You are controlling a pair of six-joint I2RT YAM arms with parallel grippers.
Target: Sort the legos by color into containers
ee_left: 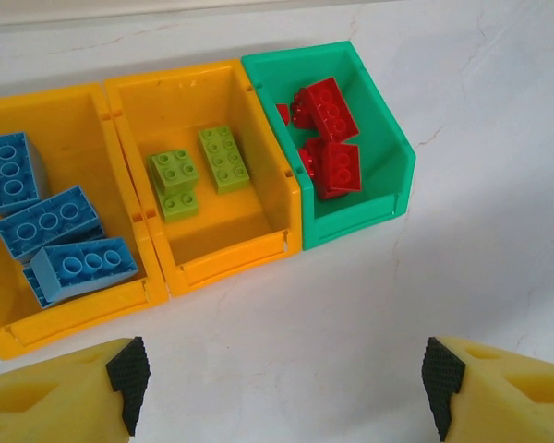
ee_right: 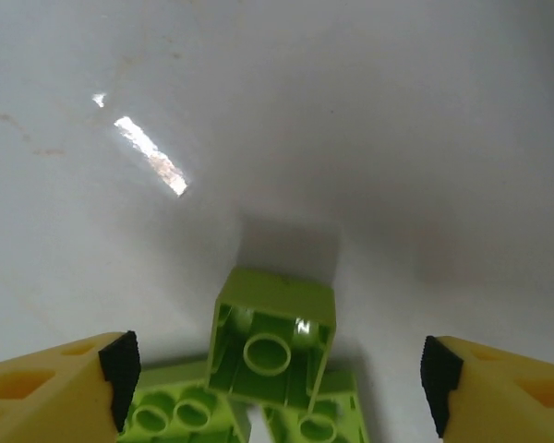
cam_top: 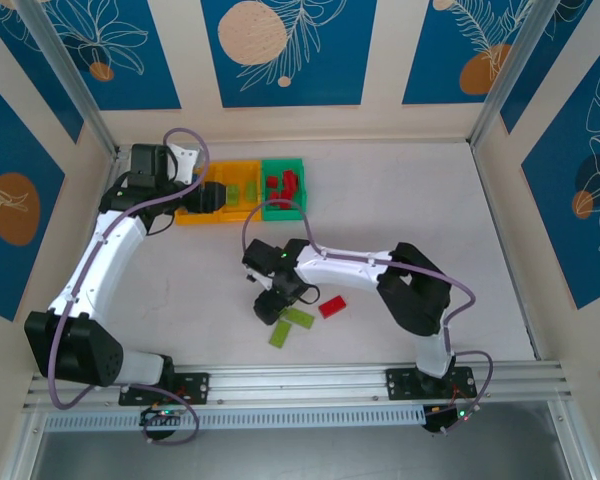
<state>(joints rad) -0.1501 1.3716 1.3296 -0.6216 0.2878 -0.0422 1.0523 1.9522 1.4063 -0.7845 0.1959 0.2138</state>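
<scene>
White marbled table [cam_top: 400,200]. Left arm [cam_top: 108,252] stretched forward from its base, wrist bent right. Left gripper [ee_left: 282,378] spread wide, empty, hovering over bare table. Three open plastic bins sit in a row just ahead of its fingertips: orange-yellow bin [ee_left: 65,309] with blue studded bricks [ee_left: 46,221] ahead-left, second orange-yellow bin [ee_left: 231,258] with lime green studded bricks [ee_left: 223,157] dead ahead, green bin [ee_left: 351,221] with red studded bricks [ee_left: 328,111] ahead-right. Right arm [cam_top: 350,265] folded, elbow back on the right, forearm reaching left. Right gripper [ee_right: 277,369] points down, jaws wide, straddling a tipped lime green brick [ee_right: 272,337] without touching it; the brick leans on two flat lime green bricks [ee_right: 180,411]. Loose red brick [cam_top: 332,307] lies just beside that gripper.
</scene>
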